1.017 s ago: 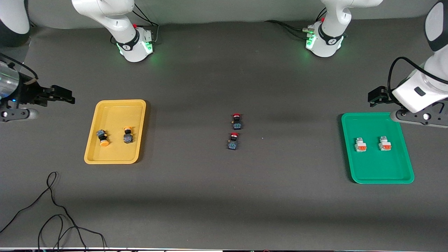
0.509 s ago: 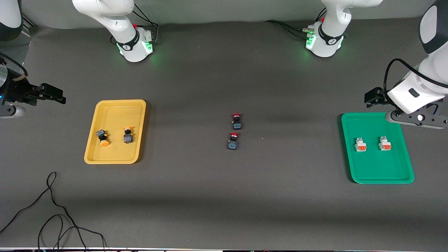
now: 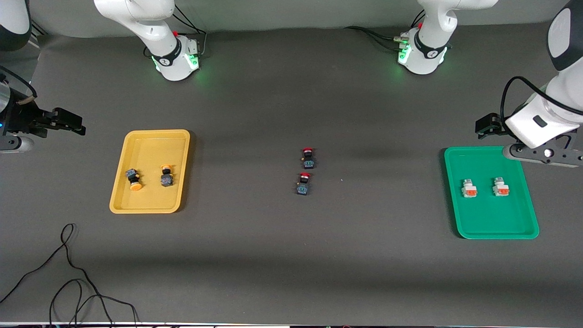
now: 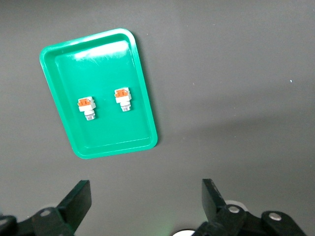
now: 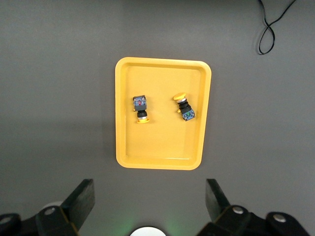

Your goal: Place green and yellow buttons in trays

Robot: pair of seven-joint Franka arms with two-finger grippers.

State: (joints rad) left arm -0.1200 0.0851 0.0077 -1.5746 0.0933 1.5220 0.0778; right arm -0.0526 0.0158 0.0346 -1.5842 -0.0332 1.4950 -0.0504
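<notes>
While both my arms wait, left tool (image 4: 145, 206) spread, frame's right edge, over shallow green plastic tray (image 3: 526, 232) holding two white-block buttons (image 3: 469, 188); right tool (image 5: 150, 201) spread, left edge; orange-capped dark-bodied buttons (image 3: 133, 178) in yellow plastic tray (image 3: 136, 207).

- No readable text, label, brand, number or sign was found on anything shown.
- Small marks on the arm bases (image 3: 175, 59) could not be read.

Counter (image 3: 291, 255): dark grey. Yellow tray (image 3: 150, 139) holds two orange-yellow-capped buttons (image 3: 133, 178) with dark bodies. Green tray (image 3: 496, 228) holds two white buttons (image 3: 469, 188) with orange patches and silvery tops. Two red-capped switches (image 3: 308, 158): dark bodies. Black cable (image 3: 68, 273).
</notes>
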